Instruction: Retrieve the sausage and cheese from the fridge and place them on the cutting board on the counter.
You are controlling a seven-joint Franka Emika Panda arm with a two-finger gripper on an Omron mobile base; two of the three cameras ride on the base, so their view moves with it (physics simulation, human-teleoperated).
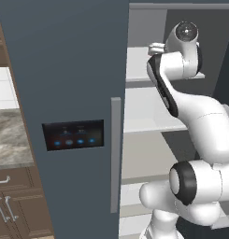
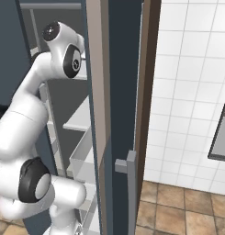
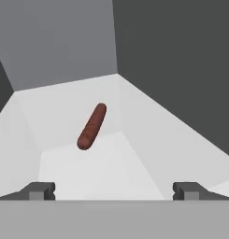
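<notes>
Right now the robot's two-finger gripper (image 3: 114,190) is inside the tall dark slate-blue fridge (image 1: 64,70). In the hand view its two small dark tips stand far apart, one at each side. So the gripper is wide open, and nothing is between the tips.

Just past the tips is the flat white shelf (image 3: 92,168) of the fridge. This part of the shelf is bare.

A bit farther along lies the short dark maroon-red sausage (image 3: 92,126). It rests on the white shelf, out in the middle, away from the side walls. It is ahead of the gripper and a little toward the left tip. It is not touching the gripper.

The long way of the sausage runs mostly away from the gripper. Its near end sits lower and to the left in the hand view, and its far end leans up and to the right. That is good, I think, because the tips stand across it and could close on its thin sides. The gripper likely needs to go forward, slide a little left, and turn a tiny bit to match the lean.

Behind the sausage are the grey back walls of the fridge, meeting in a corner.

I cannot see any cheese on this shelf.
</notes>
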